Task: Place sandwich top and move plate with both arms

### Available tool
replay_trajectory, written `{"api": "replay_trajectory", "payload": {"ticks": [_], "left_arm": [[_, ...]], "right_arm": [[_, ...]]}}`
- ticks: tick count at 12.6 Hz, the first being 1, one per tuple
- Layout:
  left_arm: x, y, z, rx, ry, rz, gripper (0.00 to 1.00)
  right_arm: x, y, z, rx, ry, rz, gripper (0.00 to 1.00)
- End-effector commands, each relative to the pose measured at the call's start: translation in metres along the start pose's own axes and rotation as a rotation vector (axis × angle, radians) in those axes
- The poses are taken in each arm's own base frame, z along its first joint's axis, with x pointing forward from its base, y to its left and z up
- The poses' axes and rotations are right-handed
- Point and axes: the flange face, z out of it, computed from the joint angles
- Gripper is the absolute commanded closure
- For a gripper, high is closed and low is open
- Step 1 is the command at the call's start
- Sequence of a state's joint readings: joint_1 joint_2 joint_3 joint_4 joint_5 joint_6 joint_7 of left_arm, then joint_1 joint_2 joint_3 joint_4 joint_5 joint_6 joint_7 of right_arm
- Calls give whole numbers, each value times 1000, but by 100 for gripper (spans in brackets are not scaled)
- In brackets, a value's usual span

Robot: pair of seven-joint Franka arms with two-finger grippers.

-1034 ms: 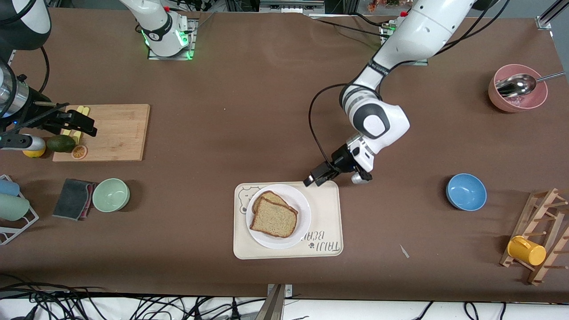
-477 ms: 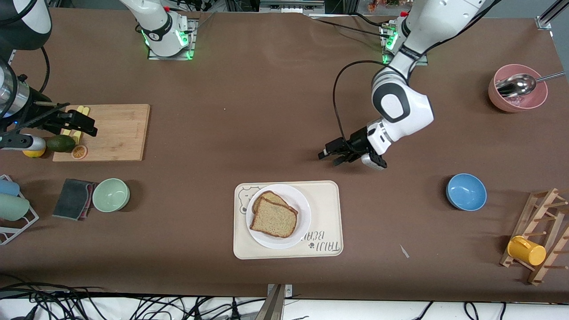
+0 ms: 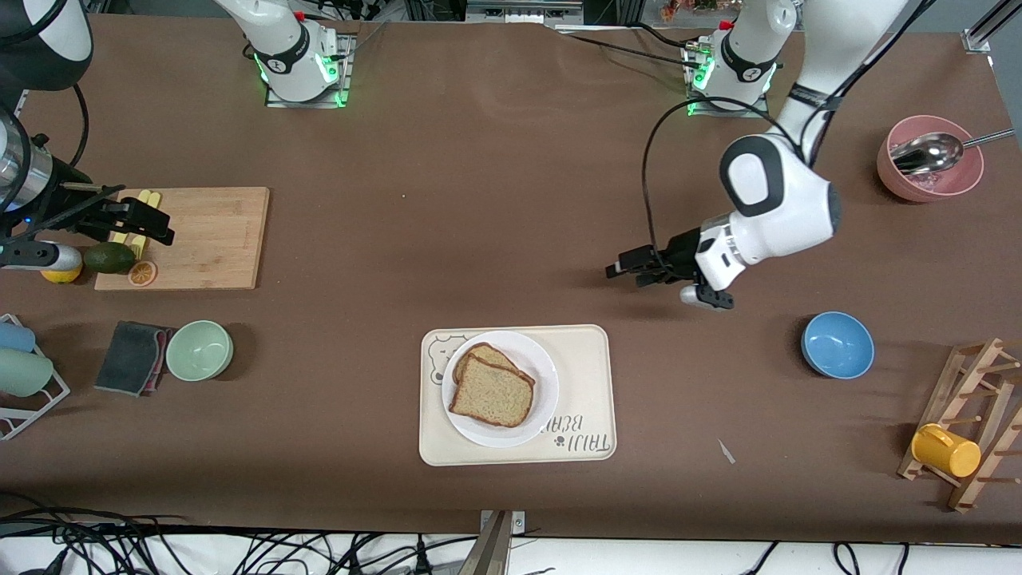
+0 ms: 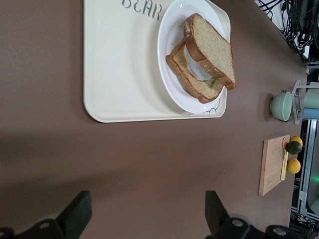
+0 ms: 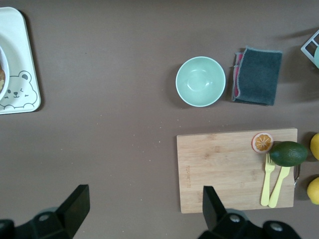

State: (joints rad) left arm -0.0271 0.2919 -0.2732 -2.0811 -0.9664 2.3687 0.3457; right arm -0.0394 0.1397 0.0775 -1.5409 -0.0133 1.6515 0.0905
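Observation:
The sandwich top (image 3: 492, 391), a brown bread slice, lies on a second slice on the white plate (image 3: 540, 365). That plate stands on the cream bear tray (image 3: 587, 383). In the left wrist view the sandwich top (image 4: 212, 47) leans over a slice bearing egg (image 4: 195, 85) on the plate (image 4: 168, 47). My left gripper (image 3: 627, 270) hangs open and empty over bare table, off the tray toward the left arm's end. It shows open in the left wrist view too (image 4: 147, 196). My right gripper (image 3: 156, 224) waits open over the wooden cutting board (image 3: 204, 235), holding nothing (image 5: 145, 191).
A pale green bowl (image 3: 199, 349) and dark cloth (image 3: 132, 357) sit nearer the camera than the board, which carries an avocado (image 3: 109, 257) and orange slice (image 3: 142, 273). Toward the left arm's end are a blue bowl (image 3: 837, 343), pink bowl with spoon (image 3: 930, 164) and rack with yellow mug (image 3: 946, 450).
The left arm has drawn back from the tray's corner toward its own end of the table, its gripper staying open. The sandwich, plate and right arm have not moved.

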Motion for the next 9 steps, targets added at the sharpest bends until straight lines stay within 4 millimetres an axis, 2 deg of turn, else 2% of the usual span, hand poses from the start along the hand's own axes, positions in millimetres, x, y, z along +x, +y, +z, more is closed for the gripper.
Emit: {"api": "replay_trajectory", "payload": {"ticks": [1, 3, 5, 7, 9], "left_arm": [[-2, -11, -63, 153, -30, -5, 0], [-3, -14, -98, 315, -44, 9, 0], [-4, -14, -134, 473, -7, 13, 0], [-8, -12, -180, 611, 36, 24, 0], [-8, -13, -222, 659, 43, 0, 0]], "right_arm": [[3, 2, -2, -55, 16, -8, 0], [3, -7, -4, -54, 26, -22, 0], [3, -7, -4, -47, 25, -17, 0], [4, -6, -4, -48, 33, -15, 0], [7, -5, -1, -51, 39, -15, 0]]}}
